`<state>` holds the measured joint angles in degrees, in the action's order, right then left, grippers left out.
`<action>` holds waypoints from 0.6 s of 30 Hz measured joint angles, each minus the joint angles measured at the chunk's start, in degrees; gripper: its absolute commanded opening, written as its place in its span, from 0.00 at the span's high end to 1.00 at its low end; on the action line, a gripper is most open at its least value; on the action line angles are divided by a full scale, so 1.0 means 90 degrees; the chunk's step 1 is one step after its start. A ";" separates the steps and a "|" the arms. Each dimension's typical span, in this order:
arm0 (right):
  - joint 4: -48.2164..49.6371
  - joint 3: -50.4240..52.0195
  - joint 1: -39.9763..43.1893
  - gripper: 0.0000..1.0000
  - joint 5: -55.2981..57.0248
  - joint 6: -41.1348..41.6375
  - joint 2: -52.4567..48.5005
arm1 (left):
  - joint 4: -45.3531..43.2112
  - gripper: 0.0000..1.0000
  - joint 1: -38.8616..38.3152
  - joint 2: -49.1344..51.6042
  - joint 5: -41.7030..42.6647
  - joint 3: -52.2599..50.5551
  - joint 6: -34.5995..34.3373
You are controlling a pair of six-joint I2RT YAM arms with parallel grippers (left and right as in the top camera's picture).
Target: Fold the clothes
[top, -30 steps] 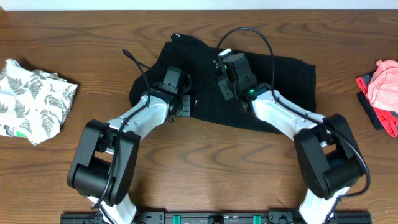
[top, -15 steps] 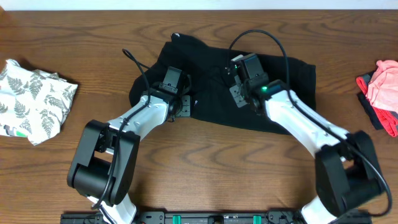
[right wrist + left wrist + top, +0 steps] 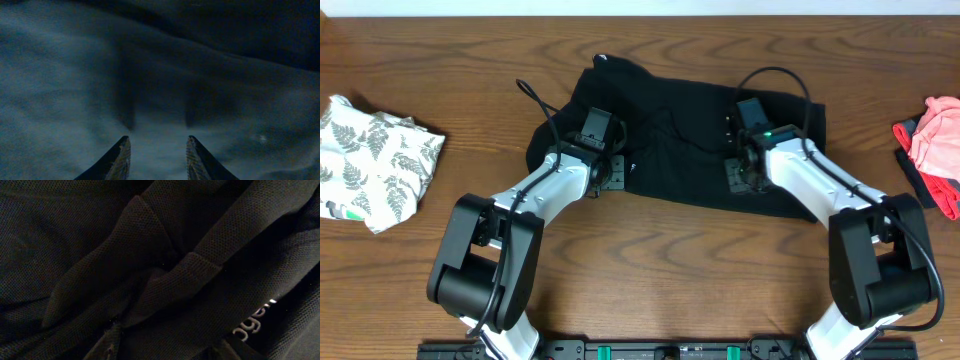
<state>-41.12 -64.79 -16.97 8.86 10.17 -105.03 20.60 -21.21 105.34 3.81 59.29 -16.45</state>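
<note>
Left wrist: white print [image 3: 252,325] on black garment [image 3: 100,255], partly cut off, unreadable. Right hand [image 3: 157,142] fingers apart, empty; left hand [image 3: 602,120] grip can't tell.

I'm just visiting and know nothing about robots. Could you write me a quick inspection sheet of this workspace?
Surface: wooden table.
Job's things: black garment rumpled at centre; fern-print piece far left; pink piece with a black red-trimmed piece far right.
Clutter: nothing seen.
Grippers: left gripper down on the black garment, jaws not discernible; right gripper open above it, holding nothing.
Cables: left cable and right cable loop above the arms.
Surroundings: pale strip beyond the far edge; black rail at the near edge.
</note>
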 measured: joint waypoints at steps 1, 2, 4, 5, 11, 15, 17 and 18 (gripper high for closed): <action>-0.0002 0.0019 0.0087 0.65 0.0000 0.0049 0.0000 | 0.0005 0.43 0.0000 -0.0002 -0.0015 0.0000 0.0000; -0.0007 0.0044 0.0129 0.65 0.0002 0.0075 0.0000 | 0.0010 0.43 0.0000 -0.0002 -0.0019 0.0000 0.0000; -0.0007 0.0148 0.0277 0.64 0.0005 0.0155 0.0000 | 0.0049 0.43 0.0000 -0.0002 -0.0046 0.0000 0.0000; -0.0005 0.0231 0.0338 0.64 0.0007 0.0180 0.0000 | 0.0056 0.43 0.0000 -0.0005 -0.0051 0.0002 0.0000; 0.0306 0.0750 0.0648 0.64 -0.0155 0.0340 0.0204 | 0.0168 0.43 0.0000 -0.0012 -0.0117 0.0007 0.0000; 0.0505 0.1015 0.0850 0.64 -0.0347 0.0413 0.0362 | 0.0379 0.43 0.0000 -0.0015 -0.0168 0.0046 0.0000; 0.0566 0.1127 0.1005 0.64 -0.0500 0.0435 0.0432 | 0.0539 0.43 0.0000 -0.0017 -0.0253 0.0053 0.0000; 0.0578 0.1173 0.1100 0.64 -0.0583 0.0440 0.0464 | 0.0612 0.43 0.0000 -0.0024 -0.0294 0.0053 0.0000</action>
<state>-35.92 -54.24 -7.07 3.62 14.13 -100.86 26.11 -21.21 105.12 1.17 59.77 -16.45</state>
